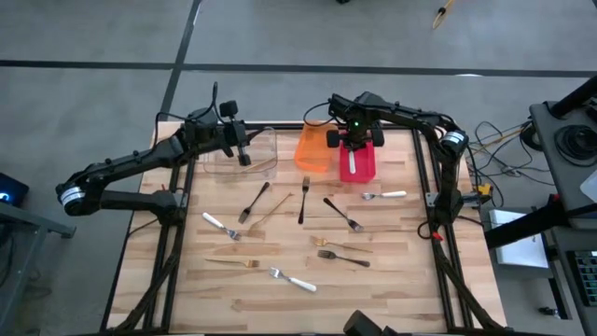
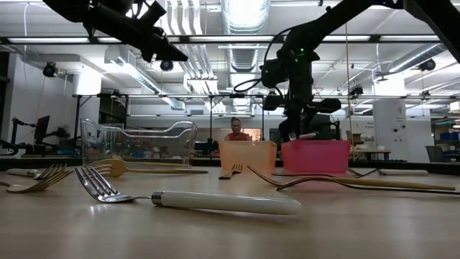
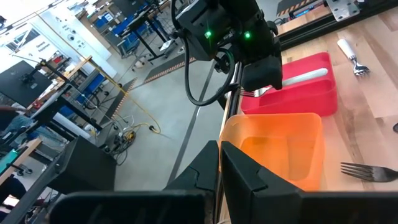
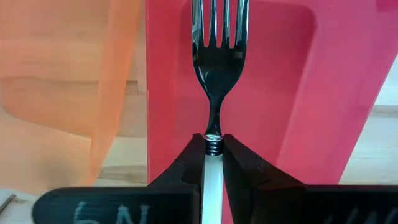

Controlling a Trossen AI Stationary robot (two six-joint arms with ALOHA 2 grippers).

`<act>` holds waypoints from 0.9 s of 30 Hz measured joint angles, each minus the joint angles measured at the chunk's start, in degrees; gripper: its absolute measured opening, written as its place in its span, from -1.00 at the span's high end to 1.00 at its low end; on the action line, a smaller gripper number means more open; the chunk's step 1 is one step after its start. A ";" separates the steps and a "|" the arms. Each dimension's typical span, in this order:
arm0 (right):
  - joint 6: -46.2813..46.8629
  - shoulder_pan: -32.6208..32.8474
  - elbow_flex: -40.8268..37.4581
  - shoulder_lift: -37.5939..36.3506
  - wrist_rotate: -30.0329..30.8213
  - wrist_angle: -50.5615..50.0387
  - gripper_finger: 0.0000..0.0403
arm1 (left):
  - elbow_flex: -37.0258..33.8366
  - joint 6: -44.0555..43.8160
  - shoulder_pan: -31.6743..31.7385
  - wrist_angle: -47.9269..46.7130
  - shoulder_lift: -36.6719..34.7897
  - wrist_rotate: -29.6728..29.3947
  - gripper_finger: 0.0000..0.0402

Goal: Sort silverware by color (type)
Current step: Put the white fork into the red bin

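1. overhead, the red bin (image 1: 358, 166) sits beside the orange bin (image 1: 314, 149) at the table's far edge.
2. the right gripper (image 4: 212, 163) hangs over the red bin, pinching a silver fork (image 4: 217, 56) by its pale handle, shiny tines pointing toward the table's far edge.
3. the left gripper (image 1: 244, 159) waits above the clear bin (image 1: 241, 166), fingers pressed together.
4. other forks lie scattered on the table: black (image 1: 302, 201), gold (image 1: 233, 263), and silver with a pale handle (image 2: 190, 201).

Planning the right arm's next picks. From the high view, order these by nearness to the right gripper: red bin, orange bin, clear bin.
From the right gripper:
1. Red bin, directly beneath it.
2. Orange bin, next over toward the left arm.
3. Clear bin, farthest, under the left gripper.
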 joint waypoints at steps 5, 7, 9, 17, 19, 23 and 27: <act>0.00 0.00 0.00 0.02 0.33 0.02 0.88 | 0.00 -0.22 0.00 0.00 0.00 0.00 1.00; 0.00 0.00 0.00 0.02 1.39 0.00 0.88 | 0.00 -0.23 0.00 0.00 0.00 0.00 1.00; -0.10 0.00 0.00 0.02 1.97 0.00 0.88 | 0.00 -0.23 0.00 0.00 0.00 0.00 1.00; -0.37 0.02 0.00 0.09 3.15 0.14 0.88 | 0.00 -0.23 0.00 0.00 0.00 0.00 1.00; -0.37 0.02 0.00 0.09 3.17 0.20 0.88 | 0.00 -0.22 0.00 0.00 0.00 0.00 1.00; -0.29 0.02 0.00 0.10 3.17 0.23 0.88 | 0.00 -0.22 0.00 0.00 0.00 0.00 1.00; -0.20 0.02 -0.02 0.11 3.17 0.39 0.88 | 0.00 -0.22 0.00 0.00 0.00 0.00 1.00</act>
